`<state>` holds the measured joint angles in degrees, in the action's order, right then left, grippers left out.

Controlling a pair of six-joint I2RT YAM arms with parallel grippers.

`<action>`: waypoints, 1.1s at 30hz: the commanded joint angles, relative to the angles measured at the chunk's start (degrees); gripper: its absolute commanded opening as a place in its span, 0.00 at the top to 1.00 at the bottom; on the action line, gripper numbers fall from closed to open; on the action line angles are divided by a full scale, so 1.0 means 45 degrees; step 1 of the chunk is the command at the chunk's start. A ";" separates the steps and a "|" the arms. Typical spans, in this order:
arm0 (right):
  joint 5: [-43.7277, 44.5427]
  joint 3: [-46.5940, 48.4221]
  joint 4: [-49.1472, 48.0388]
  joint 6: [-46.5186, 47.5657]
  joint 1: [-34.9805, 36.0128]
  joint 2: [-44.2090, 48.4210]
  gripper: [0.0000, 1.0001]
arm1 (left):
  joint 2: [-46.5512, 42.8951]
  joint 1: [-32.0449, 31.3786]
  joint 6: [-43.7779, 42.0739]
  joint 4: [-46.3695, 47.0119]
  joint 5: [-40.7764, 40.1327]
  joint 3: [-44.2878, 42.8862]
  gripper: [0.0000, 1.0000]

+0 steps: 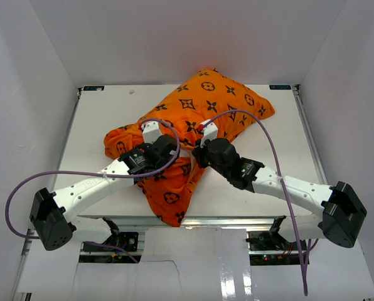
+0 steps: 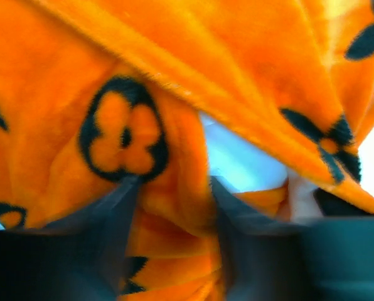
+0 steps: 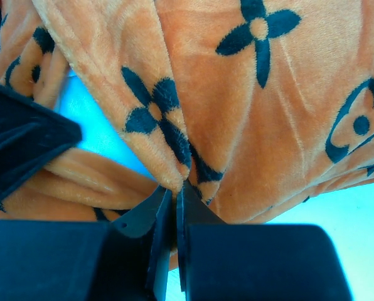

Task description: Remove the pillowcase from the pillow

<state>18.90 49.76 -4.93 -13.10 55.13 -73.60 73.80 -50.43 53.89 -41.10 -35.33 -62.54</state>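
Observation:
The orange pillowcase [image 1: 206, 103] with black motifs lies across the table, plump at the far right and loose and crumpled at the near left. The white pillow is hidden inside it. A pale patch under a fold in the left wrist view may be pillow or table; I cannot tell which. My left gripper [image 1: 168, 149] sits at the middle of the cloth, and its fingers are still open, closing on a loose fold of the pillowcase [image 2: 174, 207]. My right gripper [image 1: 196, 155] is right beside it, with its jaws pinched on a thin fold of the pillowcase [image 3: 174, 179].
The white table [image 1: 105, 113] is walled in by white panels at the back and both sides. A purple cable loops over each arm. In the right wrist view a dark part of the other arm [image 3: 17, 144] stands close on the left.

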 commanded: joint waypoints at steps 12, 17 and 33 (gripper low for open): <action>0.0664 -0.0100 -0.0721 -0.0193 -0.0162 -0.0147 0.92 | -0.5146 -0.0062 0.0582 -0.0263 0.0506 0.4086 1.00; 0.1189 0.0191 -0.0333 -0.0174 -0.0260 -0.0284 0.92 | -0.7196 -0.0062 0.0818 0.0537 0.1657 0.6180 1.00; -0.2985 0.2165 0.2130 0.1544 0.1709 0.0594 0.51 | -0.8802 -0.0081 0.0173 0.2337 0.2051 0.8059 1.00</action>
<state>12.32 56.01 4.38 -9.10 59.88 -73.23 35.59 -50.54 56.38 -28.95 -27.46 -27.44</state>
